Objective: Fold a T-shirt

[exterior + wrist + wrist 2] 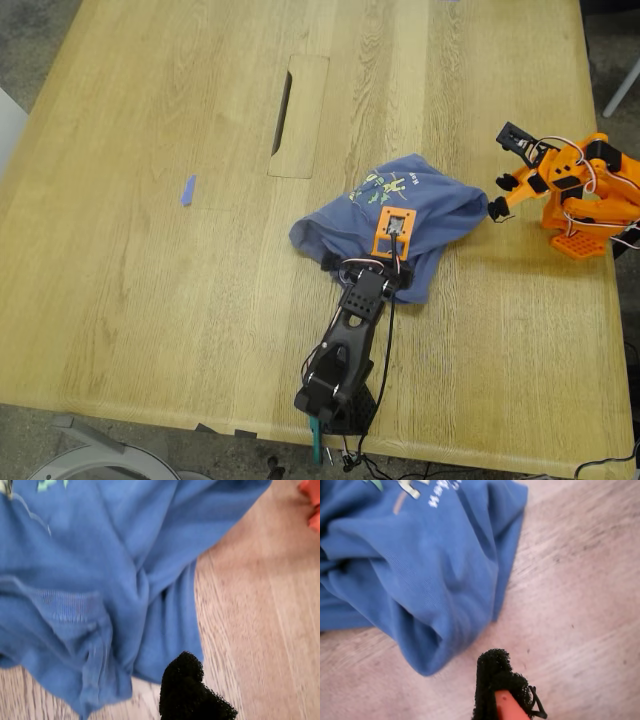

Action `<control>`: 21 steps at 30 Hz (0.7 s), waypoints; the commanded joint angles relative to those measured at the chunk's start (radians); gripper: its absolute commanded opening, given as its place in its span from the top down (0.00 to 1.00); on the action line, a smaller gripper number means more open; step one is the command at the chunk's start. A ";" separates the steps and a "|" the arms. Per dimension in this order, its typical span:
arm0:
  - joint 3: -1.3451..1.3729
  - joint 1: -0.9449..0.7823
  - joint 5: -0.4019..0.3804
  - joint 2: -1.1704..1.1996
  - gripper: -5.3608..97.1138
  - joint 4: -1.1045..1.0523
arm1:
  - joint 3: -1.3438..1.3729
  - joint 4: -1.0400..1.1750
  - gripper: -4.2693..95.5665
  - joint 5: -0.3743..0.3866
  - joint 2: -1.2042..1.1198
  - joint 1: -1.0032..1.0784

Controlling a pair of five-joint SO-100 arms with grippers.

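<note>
The slate-blue T-shirt point(425, 205) lies crumpled in a heap on the wooden table point(150, 300), its yellow-green print facing up at the far side. My first gripper point(392, 248), on the black arm, hangs over the heap's near part. The first wrist view shows folds and a ribbed hem of the shirt point(100, 580), with one black foam fingertip point(192, 690) just above the shirt's edge; the other finger is hidden. My second gripper point(500, 197), on the orange arm, sits at the shirt's edge on the exterior view's right, apart from the cloth point(420, 570). One foam-tipped finger point(495, 680) shows, holding nothing.
A small blue scrap point(188, 190) lies on the exterior view's left. A dark slot point(283, 112) sits in an inset panel at the table's far middle. The black arm's base point(335, 400) stands at the near edge, the orange arm's base point(580, 240) near the right edge.
</note>
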 commanded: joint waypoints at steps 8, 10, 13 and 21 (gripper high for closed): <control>-0.192 -0.087 0.060 -0.216 0.24 -0.430 | -0.267 -0.480 0.66 -0.043 -0.526 -0.032; -0.193 -0.115 0.071 -0.259 0.31 -0.541 | -0.298 -0.578 0.85 -0.061 -0.627 -0.044; -0.196 -0.155 0.064 -0.301 0.46 -0.629 | -0.337 -0.675 0.96 -0.086 -0.747 -0.066; -0.178 -0.206 -0.044 -0.431 0.84 -0.810 | -0.434 -0.882 0.96 -0.104 -1.019 -0.107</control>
